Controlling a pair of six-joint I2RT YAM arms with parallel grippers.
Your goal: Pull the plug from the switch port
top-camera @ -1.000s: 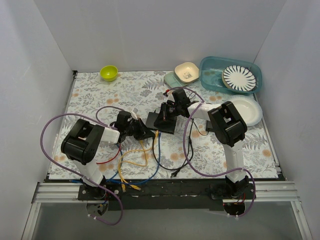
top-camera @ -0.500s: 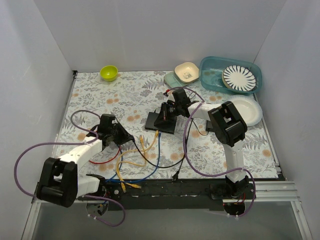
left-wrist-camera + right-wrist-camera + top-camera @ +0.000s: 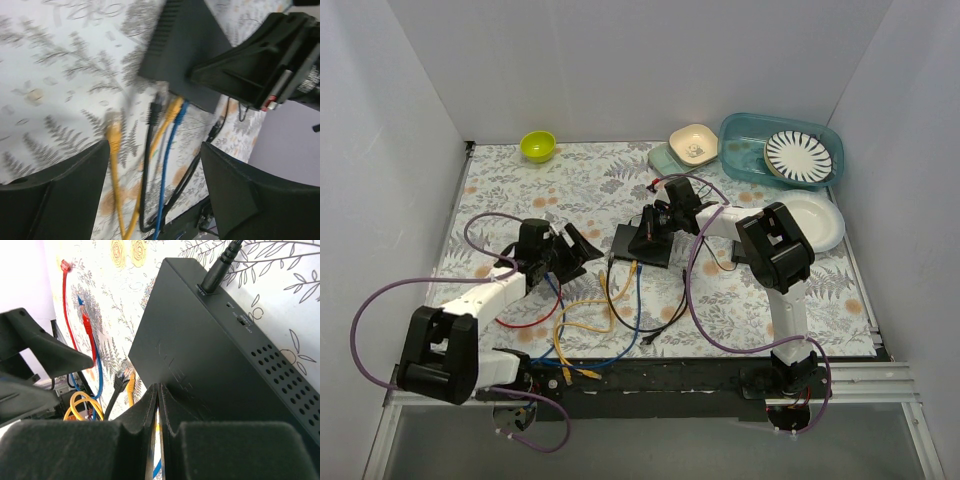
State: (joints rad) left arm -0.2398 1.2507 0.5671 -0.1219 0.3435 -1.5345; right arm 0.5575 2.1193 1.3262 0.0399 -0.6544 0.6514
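Note:
The black switch [image 3: 642, 246] [image 3: 185, 45] [image 3: 210, 350] lies mid-table, with a power lead [image 3: 220, 270] in its far edge. My right gripper [image 3: 656, 232] [image 3: 158, 390] is shut, its tips resting on the switch's top. My left gripper [image 3: 582, 248] [image 3: 155, 180] stands open to the left of the switch, nothing between its fingers [image 3: 55, 190]. A black plug [image 3: 155, 107] [image 3: 120, 382], a yellow plug [image 3: 172, 107] [image 3: 131, 382] and a blue cable [image 3: 181, 107] lie at the switch's socket edge. The left wrist view is blurred, so I cannot tell which are seated. Another yellow plug [image 3: 114, 131] lies loose.
Yellow [image 3: 582, 325], blue [image 3: 625, 330] and red [image 3: 525, 322] cables loop near the front edge. At the back stand a green bowl [image 3: 537, 146], a beige bowl [image 3: 694, 144] and a teal tub [image 3: 750, 160] holding a striped plate [image 3: 798, 156]. A white plate [image 3: 820, 222] sits right.
The left gripper pulled away from the switch to the left while shut, then swung back toward it and opened. The black cable shifted on the table. The right arm stayed put.

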